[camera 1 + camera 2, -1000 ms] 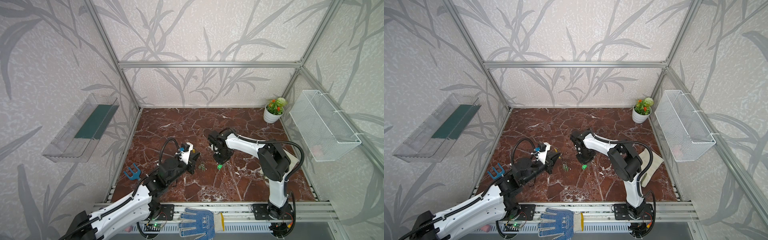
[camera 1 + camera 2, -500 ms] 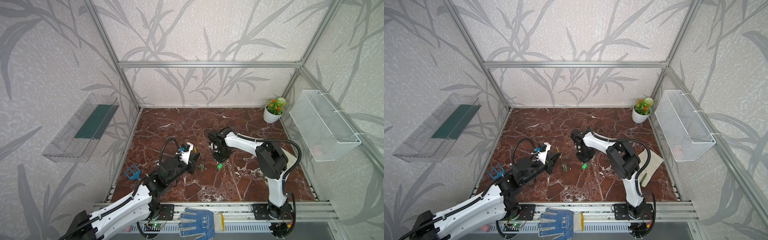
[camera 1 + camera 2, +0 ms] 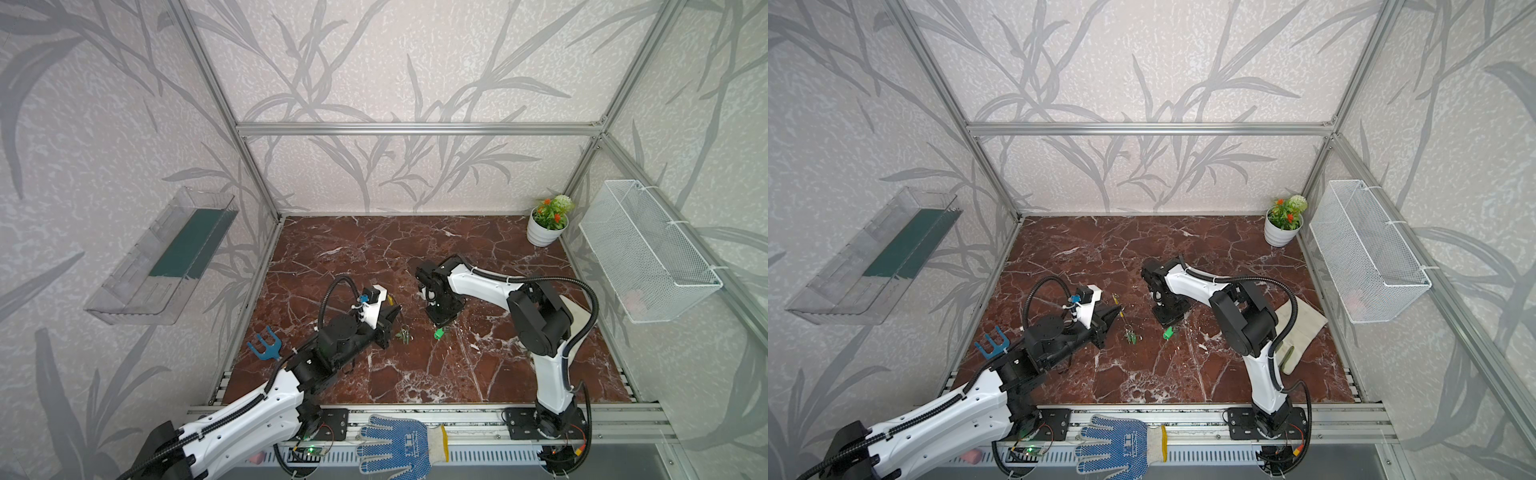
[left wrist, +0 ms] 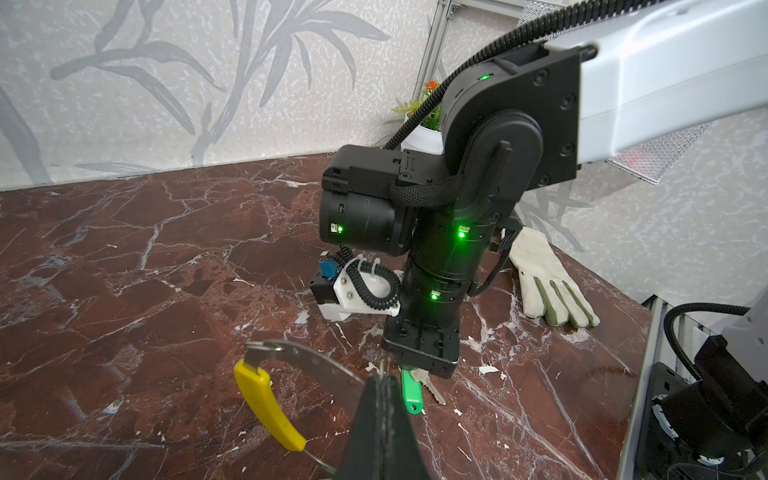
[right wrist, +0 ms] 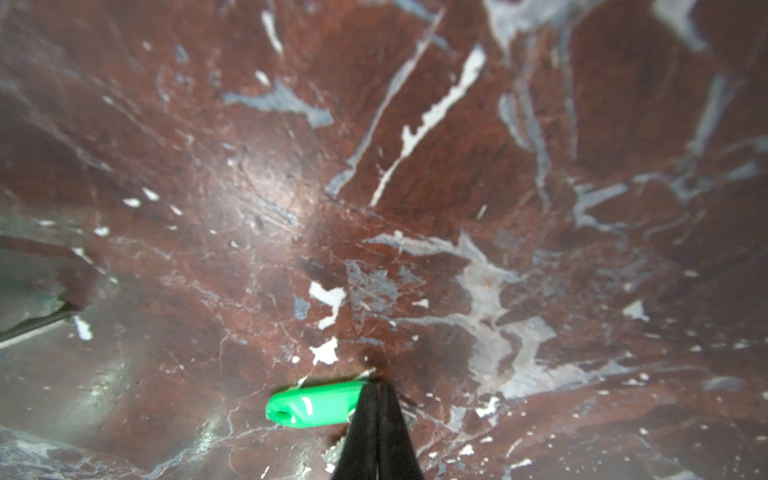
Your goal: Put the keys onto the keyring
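This was a robot lab cell: an aluminium frame (image 3: 415,129) and leaf-print wall panels (image 3: 415,62) enclosed a marbled worktop (image 3: 374,253), two robot arms (image 3: 482,286) bolted to a rail (image 3: 469,417) along its front.

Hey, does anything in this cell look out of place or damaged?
Yes: a pale work glove lies on the marble table beside the right arm, and white chips mark its surface.

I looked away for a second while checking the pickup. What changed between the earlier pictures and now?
The fingers of the right gripper closed at the green key's metal end; whether they truly grip it is unclear. The key lies on the table where it was. The left gripper stays shut on the keyring, and the other keys beside it have not moved.
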Controlling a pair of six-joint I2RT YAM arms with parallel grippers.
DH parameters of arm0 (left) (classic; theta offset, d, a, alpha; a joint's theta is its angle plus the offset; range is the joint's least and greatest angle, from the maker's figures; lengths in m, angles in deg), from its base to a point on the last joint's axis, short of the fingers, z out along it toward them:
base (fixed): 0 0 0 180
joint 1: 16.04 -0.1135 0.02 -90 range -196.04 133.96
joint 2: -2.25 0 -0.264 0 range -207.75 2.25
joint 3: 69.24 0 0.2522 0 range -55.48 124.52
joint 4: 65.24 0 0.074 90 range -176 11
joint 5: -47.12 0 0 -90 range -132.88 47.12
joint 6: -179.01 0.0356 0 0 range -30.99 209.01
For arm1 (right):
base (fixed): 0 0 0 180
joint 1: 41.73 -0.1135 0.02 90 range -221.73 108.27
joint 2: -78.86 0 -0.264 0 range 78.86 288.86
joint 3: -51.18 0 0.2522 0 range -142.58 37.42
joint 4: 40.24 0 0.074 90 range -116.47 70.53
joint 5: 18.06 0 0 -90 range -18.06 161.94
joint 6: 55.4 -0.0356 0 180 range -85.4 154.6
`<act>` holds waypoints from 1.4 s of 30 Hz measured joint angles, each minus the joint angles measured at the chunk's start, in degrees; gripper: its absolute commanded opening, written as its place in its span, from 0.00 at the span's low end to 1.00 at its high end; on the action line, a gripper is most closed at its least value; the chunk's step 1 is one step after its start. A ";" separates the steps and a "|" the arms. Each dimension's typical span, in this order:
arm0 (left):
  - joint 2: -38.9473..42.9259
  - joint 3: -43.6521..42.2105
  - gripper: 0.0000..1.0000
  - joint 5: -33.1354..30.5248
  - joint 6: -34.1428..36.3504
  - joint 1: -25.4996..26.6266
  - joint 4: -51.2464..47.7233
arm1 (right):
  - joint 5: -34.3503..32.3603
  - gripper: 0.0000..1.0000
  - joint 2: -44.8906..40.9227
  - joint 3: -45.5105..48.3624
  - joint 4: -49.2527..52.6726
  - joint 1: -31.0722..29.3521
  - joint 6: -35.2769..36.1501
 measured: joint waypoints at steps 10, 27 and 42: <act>-0.17 0.00 0.00 0.00 0.00 0.00 0.00 | 0.17 0.00 -3.63 5.25 -5.38 0.00 -1.31; -0.85 0.00 0.00 0.02 -0.02 0.00 0.20 | -3.50 0.00 -25.31 37.20 -39.30 -0.90 -8.83; -1.66 0.00 0.00 0.00 -0.02 0.00 0.20 | -12.39 0.15 -32.24 62.23 -81.59 -5.25 -11.80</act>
